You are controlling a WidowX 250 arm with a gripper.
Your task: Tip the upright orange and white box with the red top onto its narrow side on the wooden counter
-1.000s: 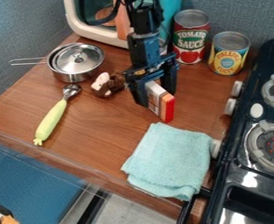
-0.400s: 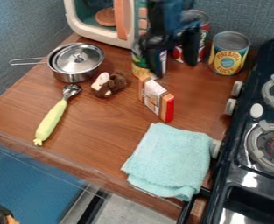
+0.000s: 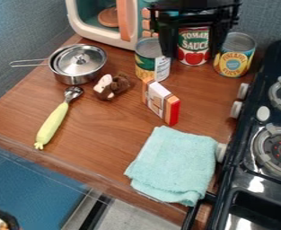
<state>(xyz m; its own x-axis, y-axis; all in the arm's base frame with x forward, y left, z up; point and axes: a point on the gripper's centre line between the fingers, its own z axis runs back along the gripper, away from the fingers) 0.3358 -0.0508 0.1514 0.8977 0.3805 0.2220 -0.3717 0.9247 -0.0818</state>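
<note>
The black two-finger gripper (image 3: 191, 55) hangs open and empty in front of the red tomato-pictured metal can (image 3: 194, 47), while the small orange, white and red box (image 3: 160, 103) stands on the brown wooden counter (image 3: 100, 126) between the brown plush toy (image 3: 111, 86) and the folded turquoise cloth (image 3: 173, 164).

A fixed camera looks slantwise down over the whole countertop (image 3: 106, 121).
</note>
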